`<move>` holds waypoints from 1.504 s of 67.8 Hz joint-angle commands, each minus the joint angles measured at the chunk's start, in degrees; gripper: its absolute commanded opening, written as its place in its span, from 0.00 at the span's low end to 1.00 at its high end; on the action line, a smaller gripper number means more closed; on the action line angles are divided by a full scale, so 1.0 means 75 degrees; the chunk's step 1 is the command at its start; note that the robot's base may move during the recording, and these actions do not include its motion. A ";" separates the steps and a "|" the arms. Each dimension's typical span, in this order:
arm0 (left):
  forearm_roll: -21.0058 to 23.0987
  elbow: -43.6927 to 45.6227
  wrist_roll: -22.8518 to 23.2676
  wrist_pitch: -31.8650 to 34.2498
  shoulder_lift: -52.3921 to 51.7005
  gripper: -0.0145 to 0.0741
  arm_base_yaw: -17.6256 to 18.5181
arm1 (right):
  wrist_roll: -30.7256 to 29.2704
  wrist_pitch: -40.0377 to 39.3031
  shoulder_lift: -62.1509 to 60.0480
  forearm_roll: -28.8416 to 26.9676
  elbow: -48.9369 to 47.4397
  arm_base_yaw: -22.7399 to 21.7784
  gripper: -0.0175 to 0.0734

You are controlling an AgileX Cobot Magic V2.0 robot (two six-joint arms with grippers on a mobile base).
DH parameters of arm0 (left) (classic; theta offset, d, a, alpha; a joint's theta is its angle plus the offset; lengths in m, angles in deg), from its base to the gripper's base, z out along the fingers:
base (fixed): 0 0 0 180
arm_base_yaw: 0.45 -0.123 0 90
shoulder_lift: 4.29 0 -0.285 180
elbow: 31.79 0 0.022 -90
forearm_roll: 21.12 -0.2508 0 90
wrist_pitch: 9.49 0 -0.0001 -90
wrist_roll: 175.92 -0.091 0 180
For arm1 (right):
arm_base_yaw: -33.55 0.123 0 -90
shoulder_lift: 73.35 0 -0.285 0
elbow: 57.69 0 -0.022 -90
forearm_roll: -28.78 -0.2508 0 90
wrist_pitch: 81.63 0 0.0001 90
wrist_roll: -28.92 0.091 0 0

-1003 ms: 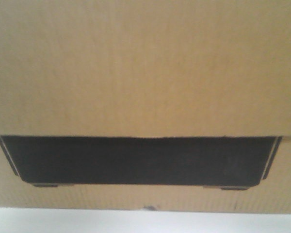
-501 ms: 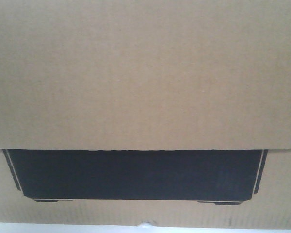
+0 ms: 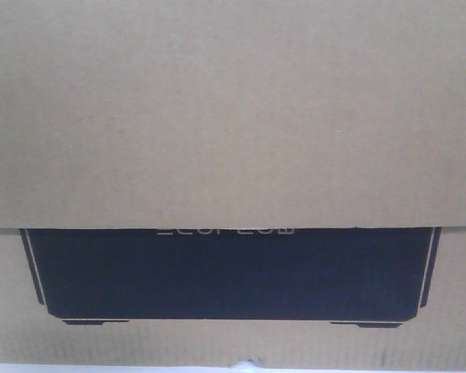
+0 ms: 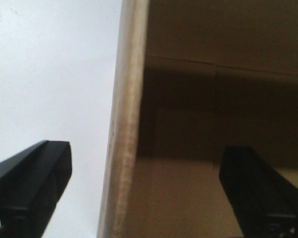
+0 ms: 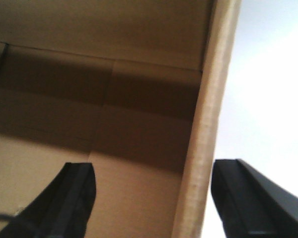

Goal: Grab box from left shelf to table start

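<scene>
The brown cardboard box (image 3: 233, 116) fills the front view, with its black white-edged panel (image 3: 233, 272) and some white lettering (image 3: 225, 231) showing under a flap. My left gripper (image 4: 146, 153) is open and straddles the box's upright wall edge (image 4: 126, 124), one finger (image 4: 35, 183) outside and the other inside. My right gripper (image 5: 154, 168) is also open and straddles the opposite wall edge (image 5: 208, 124). No finger visibly touches the cardboard. The white table (image 4: 49, 74) lies outside the box. The left shelf is out of view.
The box hides everything ahead in the front view. White surface (image 5: 273, 74) shows beyond the box's right wall. Inside, the cardboard floor (image 5: 139, 198) is bare and shadowed.
The box has sunk lower in the front view and the white strip beneath it has nearly vanished. White lettering now shows at the top of the black panel.
</scene>
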 commanded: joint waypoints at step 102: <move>-0.1300 -0.5659 -0.0400 0.2373 -0.9482 0.06 0.0009 | 0.0064 -0.2388 -0.9086 0.0940 0.4559 -0.0006 0.25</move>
